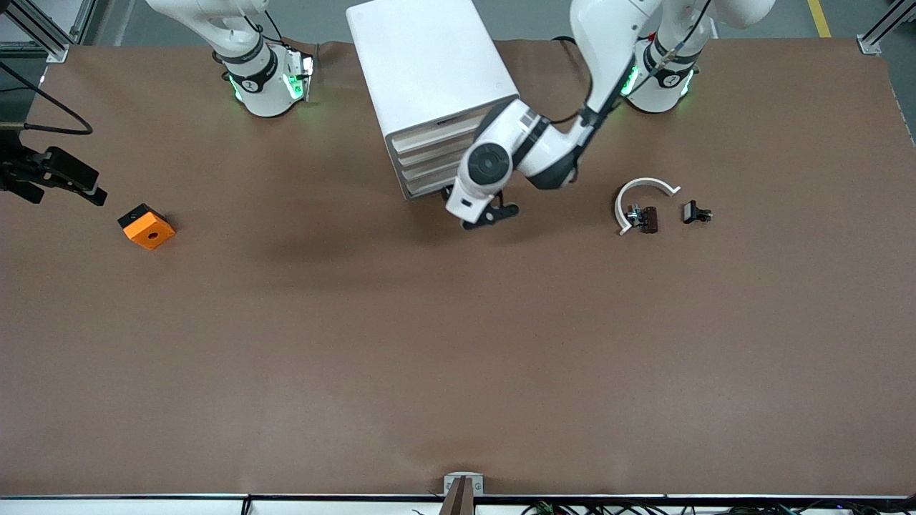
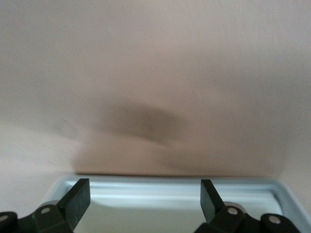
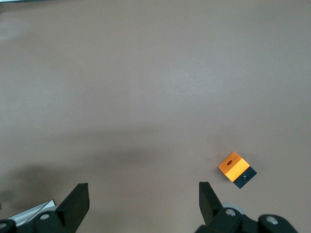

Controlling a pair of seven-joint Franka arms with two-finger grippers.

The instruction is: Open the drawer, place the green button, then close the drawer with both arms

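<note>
Both grippers' fingers spread (empty)

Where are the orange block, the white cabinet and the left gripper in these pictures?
orange block (image 1: 147,227): front view, on its top face beside the hole.
white cabinet (image 1: 428,61): front view, on its flat top.
left gripper (image 2: 146,196): left wrist view, midway between its open fingertips.

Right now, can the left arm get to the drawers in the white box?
Probably yes. The left gripper is open and sits right in front of the cabinet, by the lowest drawer. Nothing lies between them. All four drawers look shut, so it would still have to catch a drawer front to pull.
</note>
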